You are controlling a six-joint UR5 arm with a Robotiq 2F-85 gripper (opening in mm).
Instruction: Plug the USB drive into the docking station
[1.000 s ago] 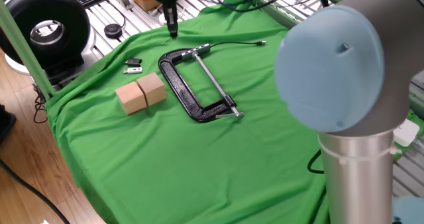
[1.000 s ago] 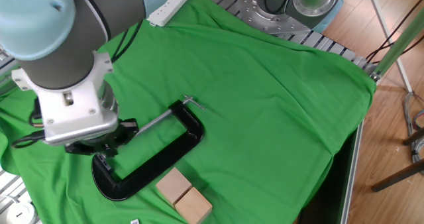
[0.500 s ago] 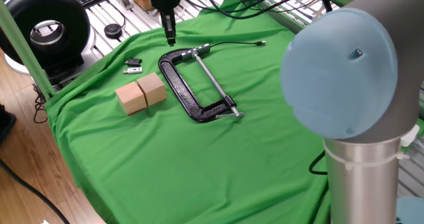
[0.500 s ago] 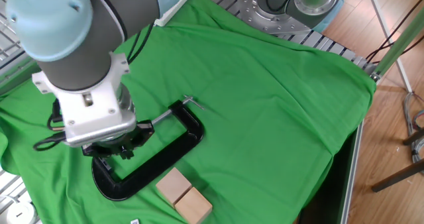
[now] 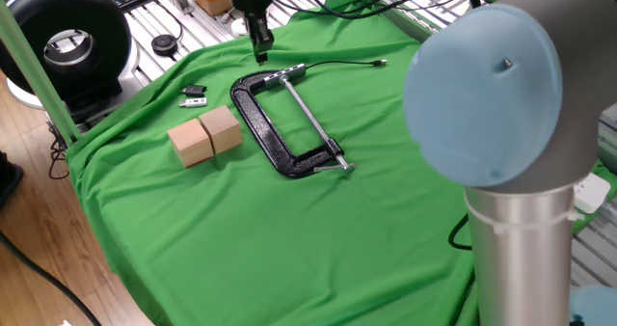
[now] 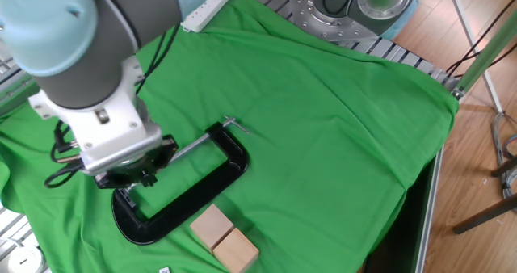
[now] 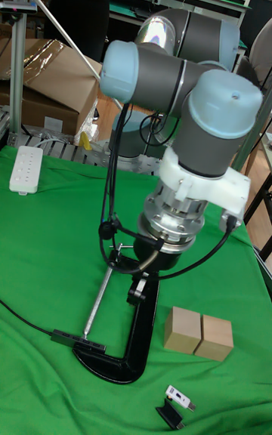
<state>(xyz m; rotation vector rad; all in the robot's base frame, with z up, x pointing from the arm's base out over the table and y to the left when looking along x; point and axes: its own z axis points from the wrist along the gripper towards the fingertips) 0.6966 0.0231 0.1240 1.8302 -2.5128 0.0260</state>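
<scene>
In one fixed view my gripper (image 5: 257, 37) hangs point-down over the far edge of the green cloth. It is shut on the USB drive (image 5: 261, 55), a slim dark stick poking out below the fingers. The docking station (image 5: 289, 72) is a thin black bar with a cable, lying just right of and nearer than the drive, by the C-clamp's open end. The tall fixed view shows the station (image 7: 72, 338) at the tip of the clamp's screw rod. In the other two views the wrist hides the fingertips and the drive.
A black C-clamp (image 5: 280, 138) lies mid-cloth. Two wooden blocks (image 5: 205, 135) sit side by side to its left, with two small USB sticks, one black and one white, beyond them. A white power strip (image 7: 25, 169) lies at the cloth's edge. Cables and metal rails border the back.
The gripper with the drive has dipped slightly and shifted right, closer to the docking station. The wrist has also turned. Nothing on the cloth has moved.
</scene>
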